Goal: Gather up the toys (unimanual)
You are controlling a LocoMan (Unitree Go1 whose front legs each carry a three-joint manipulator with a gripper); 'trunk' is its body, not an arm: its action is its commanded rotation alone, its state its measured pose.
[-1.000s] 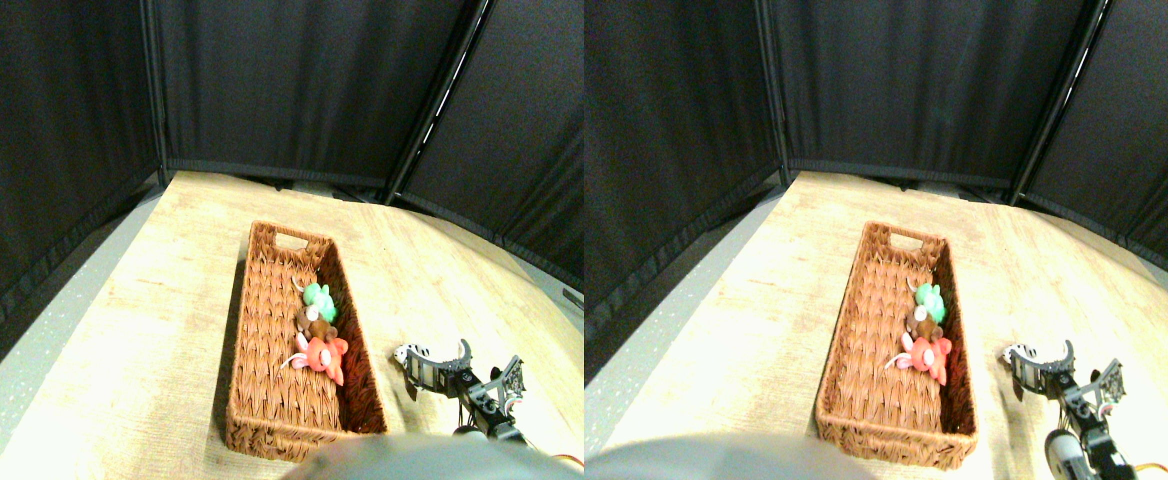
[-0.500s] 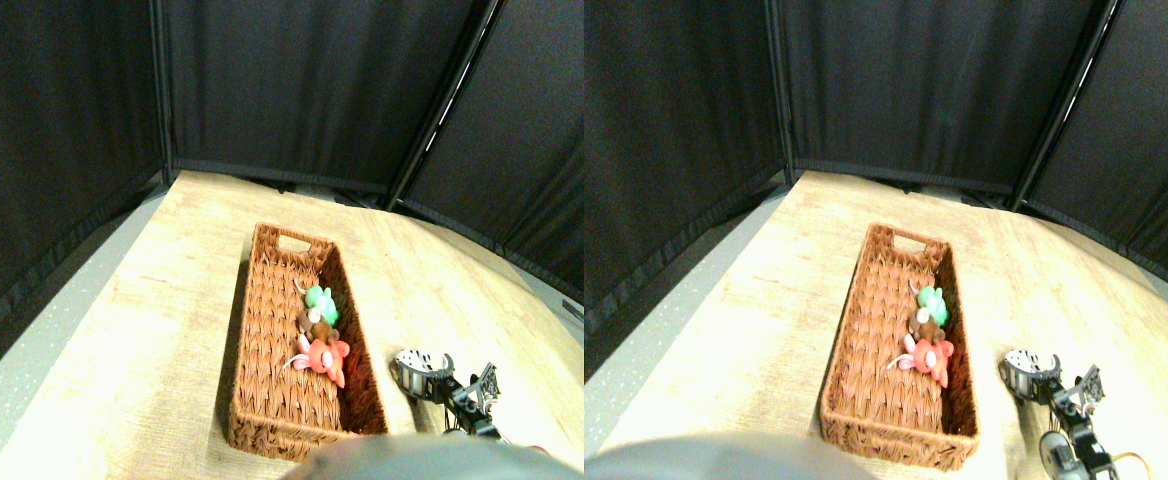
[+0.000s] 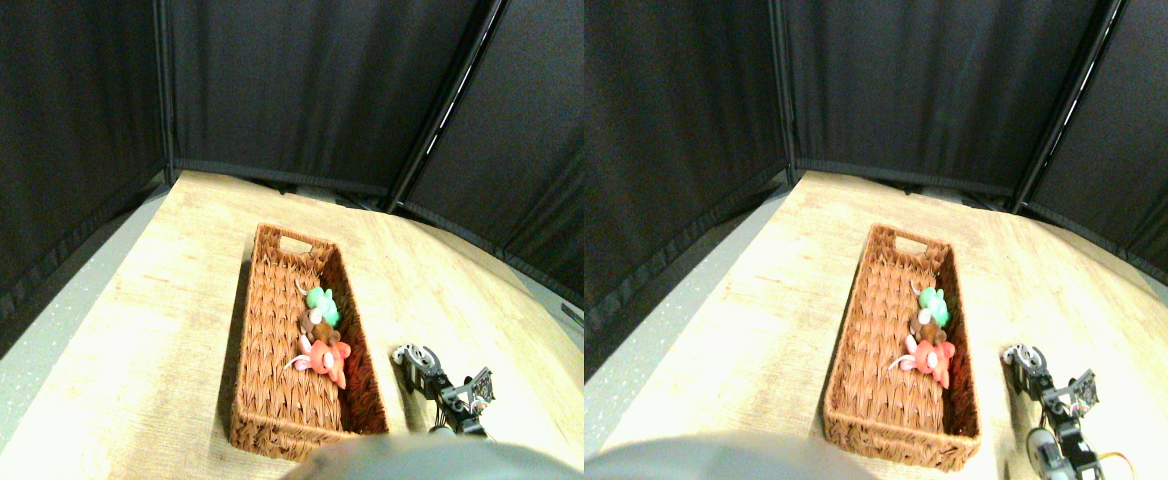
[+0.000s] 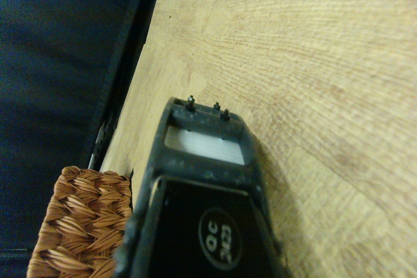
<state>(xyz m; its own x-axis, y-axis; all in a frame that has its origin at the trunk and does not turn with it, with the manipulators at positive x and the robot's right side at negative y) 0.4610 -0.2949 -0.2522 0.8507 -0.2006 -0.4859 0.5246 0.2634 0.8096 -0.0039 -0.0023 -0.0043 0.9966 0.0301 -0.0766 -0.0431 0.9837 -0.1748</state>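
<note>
- Green toy [image 3: 321, 299]: in the basket, by its 3 o'clock wall.
- Brown toy [image 3: 317, 322]: touching the green, at its 6 o'clock.
- Red-pink toy [image 3: 323, 357]: next, at brown's 6 o'clock.
- Spotted toy [image 3: 410, 355]: on the table, at 3 o'clock of the red-pink.

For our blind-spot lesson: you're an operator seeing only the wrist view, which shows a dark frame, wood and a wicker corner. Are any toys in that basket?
Observer: Three in the long brown wicker basket: a green plush toy, a brown plush toy, a red-pink plush toy.
Operator: Any left outside?
Observer: One black-and-white spotted plush toy, on the wooden floor right of the basket.
Operator: Where's my tool?
Observer: The tool sits beside that spotted toy; grip unclear.
</note>
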